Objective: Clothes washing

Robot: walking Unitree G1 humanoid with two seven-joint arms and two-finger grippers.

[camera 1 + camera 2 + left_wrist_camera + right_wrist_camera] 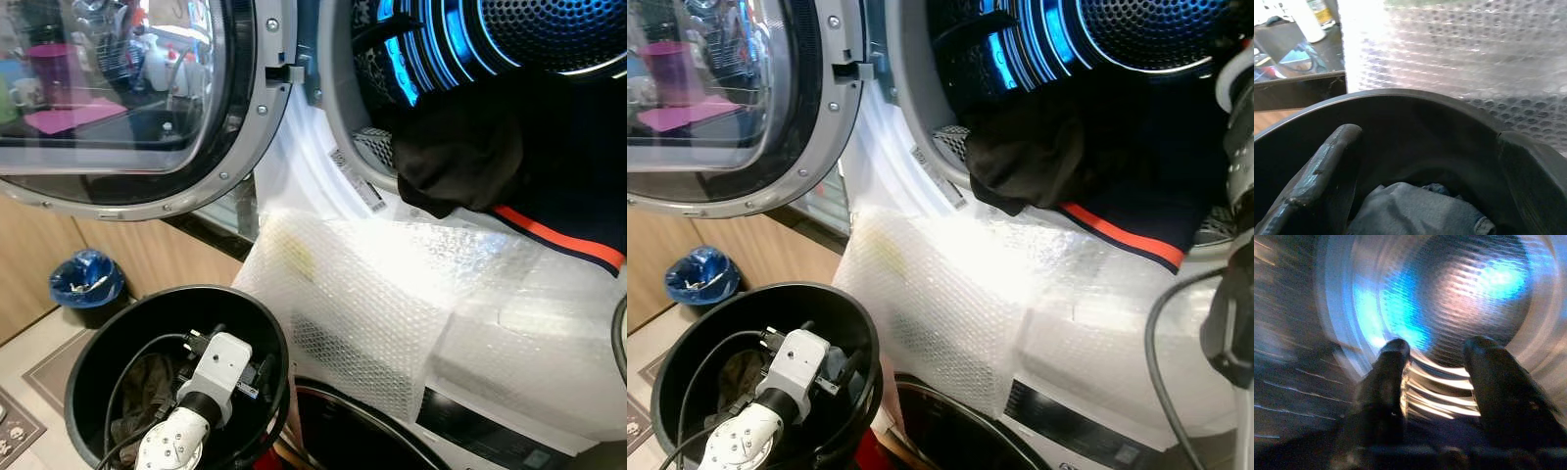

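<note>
**Loading half done**

I see dark clothes (470, 157) already in the drum (1136, 39), far right. My left gripper (1415, 166), spread, reaches into the near-left bucket (255, 323) over a grey garment (1420, 210). Right gripper (1435, 367), spread, faces the drum.

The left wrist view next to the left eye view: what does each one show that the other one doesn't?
The left wrist view alone shows the grey crumpled cloth close up, between the left gripper's spread black fingers. The left eye view alone shows the blue-lit washer drum, the dark garment with an orange stripe hanging from it, the open round door and a small blue-lined bin. Both show the round black plastic bucket and the bubble wrap sheet.
</note>
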